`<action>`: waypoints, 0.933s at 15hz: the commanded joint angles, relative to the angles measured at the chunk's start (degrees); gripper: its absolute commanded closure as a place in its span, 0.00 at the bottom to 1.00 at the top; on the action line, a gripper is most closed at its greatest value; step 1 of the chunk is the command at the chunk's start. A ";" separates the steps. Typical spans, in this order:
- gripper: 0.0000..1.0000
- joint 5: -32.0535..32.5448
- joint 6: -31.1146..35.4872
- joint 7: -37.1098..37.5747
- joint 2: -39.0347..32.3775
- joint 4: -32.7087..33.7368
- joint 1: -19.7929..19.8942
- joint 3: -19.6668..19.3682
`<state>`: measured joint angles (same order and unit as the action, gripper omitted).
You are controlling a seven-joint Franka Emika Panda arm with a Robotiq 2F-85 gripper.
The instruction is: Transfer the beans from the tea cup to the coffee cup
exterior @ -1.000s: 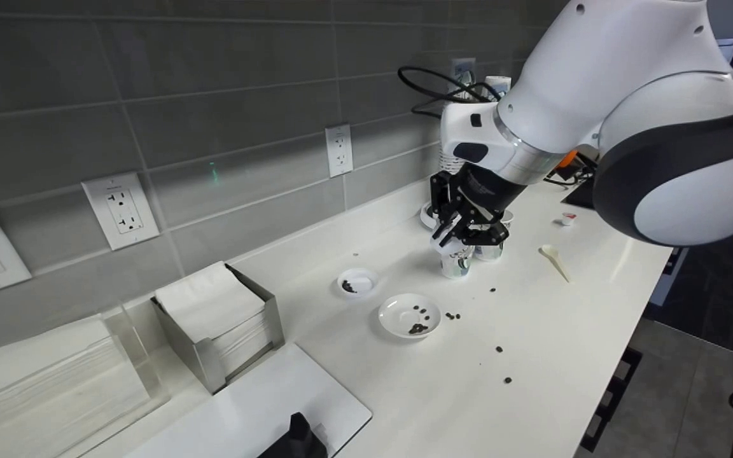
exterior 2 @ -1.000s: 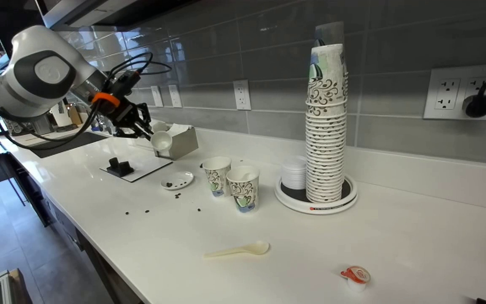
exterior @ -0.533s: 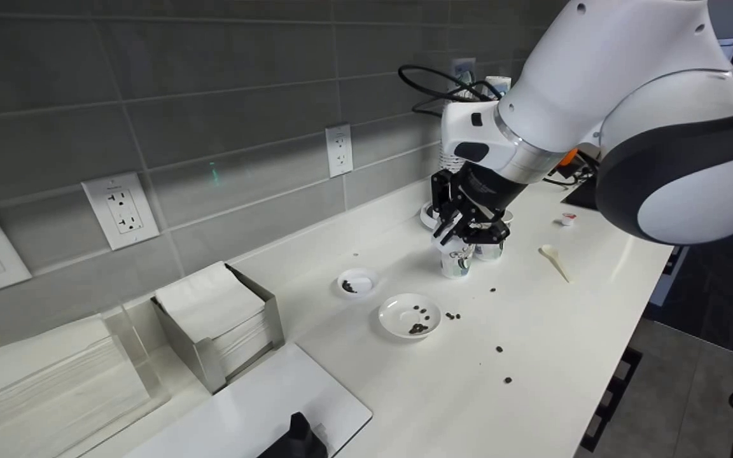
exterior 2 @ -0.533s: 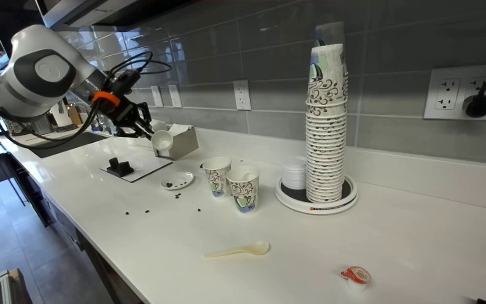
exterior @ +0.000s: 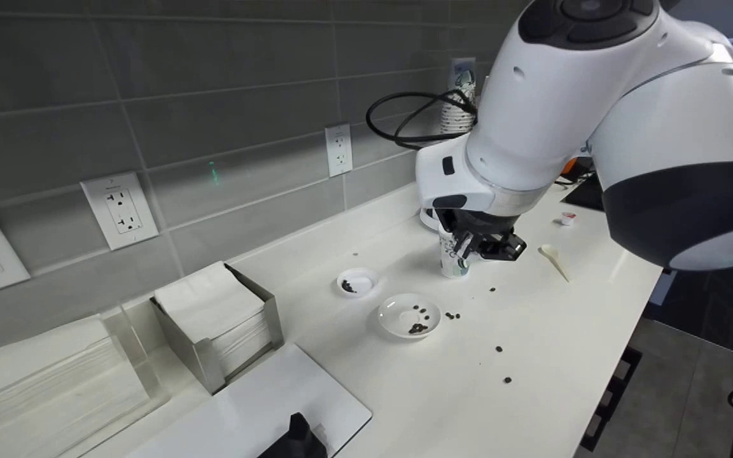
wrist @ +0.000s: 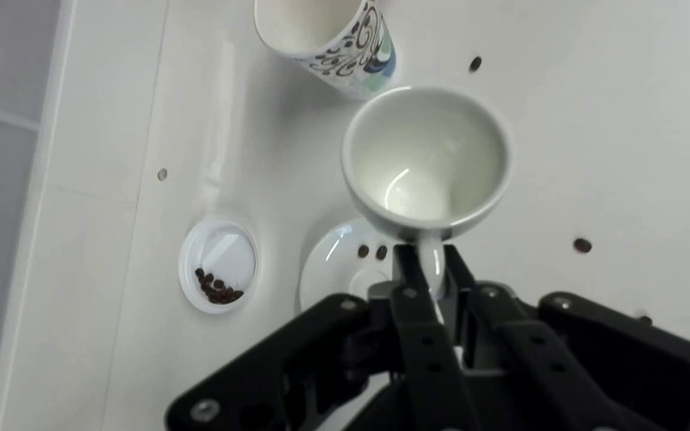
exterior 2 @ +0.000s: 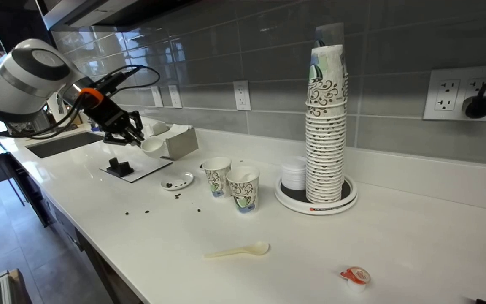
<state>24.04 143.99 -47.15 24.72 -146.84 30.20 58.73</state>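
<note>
The white tea cup is held by its handle in my gripper, which is shut on that handle. No beans show in the visible part of its inside. In an exterior view the tea cup hangs tilted above the counter, left of two patterned paper coffee cups. The nearer coffee cup stands beyond the tea cup in the wrist view. Dark beans lie in a small white lid, on the white saucer below the gripper, and loose on the counter. The coffee cups' contents cannot be made out.
A tall stack of paper cups and lids stands on a round tray by the wall. A spoon and a creamer pod lie on the counter. A napkin box and a white board are near the saucer.
My gripper and the tea cup have moved lower and away from the paper cups, and the tea cup's opening now faces further upward. The arm's upper links have shifted too. Beans and saucer look unchanged.
</note>
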 commanded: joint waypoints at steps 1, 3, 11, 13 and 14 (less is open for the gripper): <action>0.97 15.14 -12.77 11.94 -7.00 7.19 -3.14 0.74; 0.97 22.52 -21.46 16.26 -13.33 11.42 -6.37 0.50; 0.97 32.25 -41.07 13.01 -33.92 20.72 -3.71 11.87; 0.97 36.44 -46.16 14.53 -39.73 22.24 -7.45 9.68; 0.97 38.22 -47.94 14.88 -42.51 23.25 -9.66 8.21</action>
<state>55.75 103.04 -34.12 -7.31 -127.82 25.56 69.45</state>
